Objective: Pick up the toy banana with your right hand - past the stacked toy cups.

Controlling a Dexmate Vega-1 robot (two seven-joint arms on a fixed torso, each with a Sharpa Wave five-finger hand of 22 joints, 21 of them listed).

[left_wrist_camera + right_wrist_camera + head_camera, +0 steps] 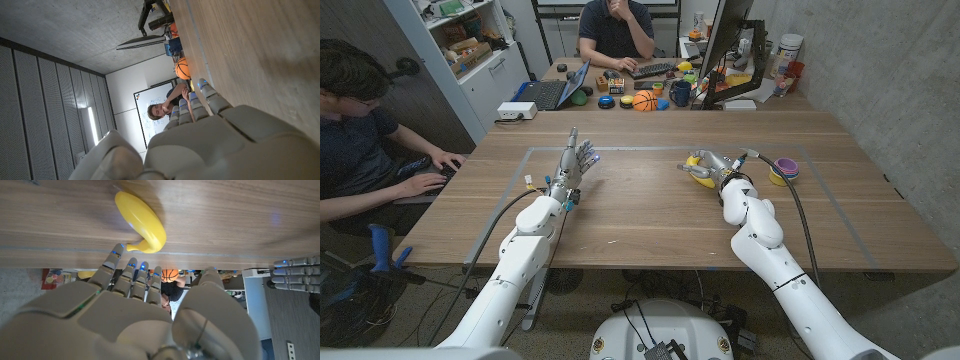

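The yellow toy banana point(696, 173) lies on the wooden table point(640, 215), right of the middle. My right hand point(720, 166) hovers just beside and over it, fingers spread and holding nothing. In the right wrist view the banana point(142, 221) sits just beyond the fingertips point(116, 251) of my right hand point(140, 312), with its stem close to them. The stacked toy cups point(784, 170), purple on yellow, stand to the right of that hand. My left hand point(576, 160) stands upright left of the middle, fingers straight and empty, seen also as my left hand point(225, 137) point(297, 275).
At the table's far end sit a laptop point(552, 92), an orange toy basketball point(644, 100), a blue mug point(680, 93) and a monitor point(725, 45). One person point(618, 30) sits there, another person point(360, 140) types at the left edge. Tape lines point(620, 149) mark the table.
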